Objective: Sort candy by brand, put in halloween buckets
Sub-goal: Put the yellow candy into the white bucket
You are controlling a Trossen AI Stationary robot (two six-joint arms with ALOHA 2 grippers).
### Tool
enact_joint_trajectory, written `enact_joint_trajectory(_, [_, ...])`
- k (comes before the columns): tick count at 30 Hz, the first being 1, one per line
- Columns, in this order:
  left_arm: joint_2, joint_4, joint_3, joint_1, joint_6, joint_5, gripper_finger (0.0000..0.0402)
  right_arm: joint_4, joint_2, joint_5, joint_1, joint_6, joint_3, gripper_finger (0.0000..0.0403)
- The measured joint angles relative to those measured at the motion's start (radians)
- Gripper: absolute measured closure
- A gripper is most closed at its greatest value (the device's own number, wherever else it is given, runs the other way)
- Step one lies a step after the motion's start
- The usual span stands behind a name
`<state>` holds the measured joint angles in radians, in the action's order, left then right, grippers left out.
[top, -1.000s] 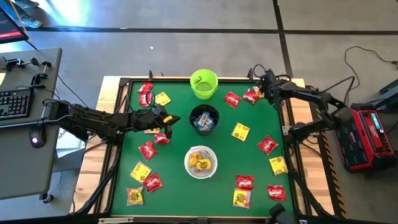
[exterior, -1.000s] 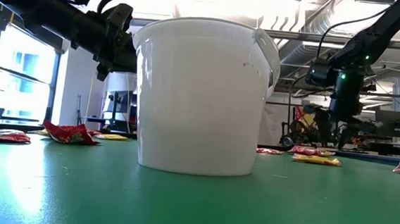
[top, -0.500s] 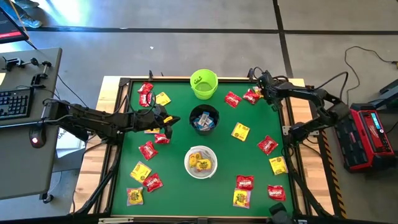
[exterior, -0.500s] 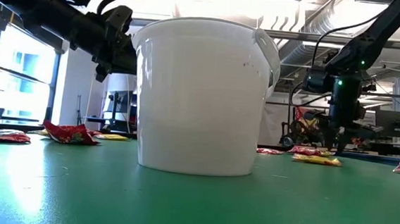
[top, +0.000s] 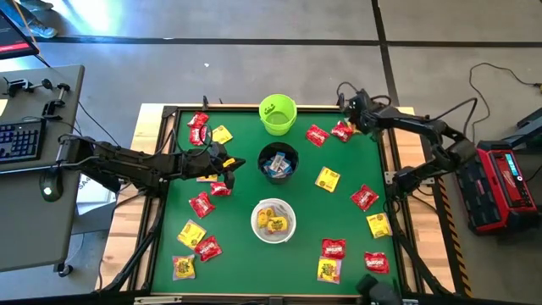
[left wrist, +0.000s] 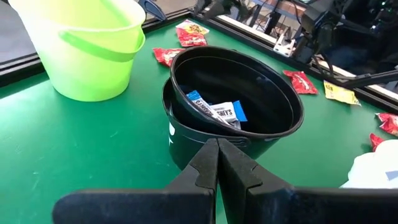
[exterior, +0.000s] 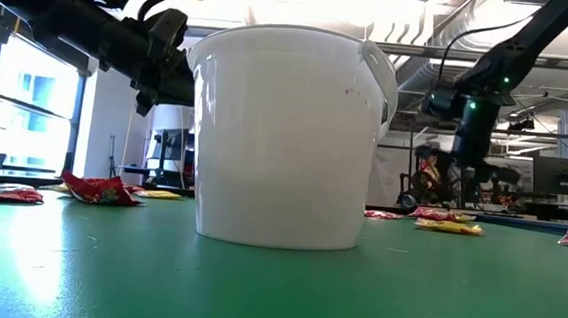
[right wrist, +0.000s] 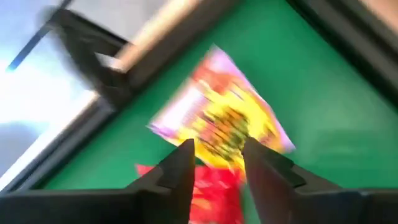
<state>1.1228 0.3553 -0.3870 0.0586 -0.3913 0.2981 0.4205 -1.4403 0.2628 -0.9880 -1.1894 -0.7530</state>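
Red and yellow candy packets lie scattered on the green table (top: 246,135). The lime green bucket (top: 278,113) stands at the far middle. The black bucket (top: 278,162), holding blue-and-white packets (left wrist: 214,111), is at the centre. Nearer stands the white bucket (top: 273,219) with yellow packets inside. My left gripper (top: 229,166) hovers shut and empty just left of the black bucket (left wrist: 236,99). My right gripper (top: 349,119) is at the far right corner, partly open above a yellow candy packet (right wrist: 217,112) and a red packet (top: 342,130). My right gripper holds nothing between its two parted fingers (right wrist: 180,165). The fingers slant steeply down from the right. The whole yellow packet lies on the table beyond the fingertips.
Red packets (top: 317,135) lie beside the right gripper, close to the table's far frame rail (top: 364,108). More packets lie along the right side (top: 364,197), the near edge (top: 332,249) and the left side (top: 201,204). A keyboard desk (top: 34,152) stands left of the table.
My right gripper has risen a little from the packets at the far right corner, shifted slightly toward the far edge and rolled about its own axis.
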Motion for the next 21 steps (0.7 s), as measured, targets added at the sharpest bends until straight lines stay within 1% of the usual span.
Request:
enact_joint_trajectory(4, [0.000, 0.000, 0.000, 0.000, 0.001, 0.000, 0.0402, 0.027, -0.005, 0.006, -0.002, 0.195, -0.030, 0.0243])
enact_joint_trajectory(9, [0.000, 0.000, 0.000, 0.000, 0.001, 0.000, 0.0401, 0.026, -0.054, -0.038, -0.002, 0.380, -0.080, 0.0218])
enact_joint_trajectory(11, [0.000, 0.000, 0.000, 0.000, 0.001, 0.000, 0.0401, 0.082, -0.089, -0.056, -0.006, 0.459, -0.126, 0.0209])
enact_joint_trajectory(16, [0.000, 0.000, 0.000, 0.000, 0.001, 0.000, 0.0401, 0.265, -0.201, -0.055, -0.007, 0.606, -0.277, 0.0192])
enact_joint_trajectory(21, [0.000, 0.000, 0.000, 0.000, -0.007, -0.001, 0.0402, 0.338, -0.326, -0.045, -0.013, 0.703, -0.396, 0.0187])
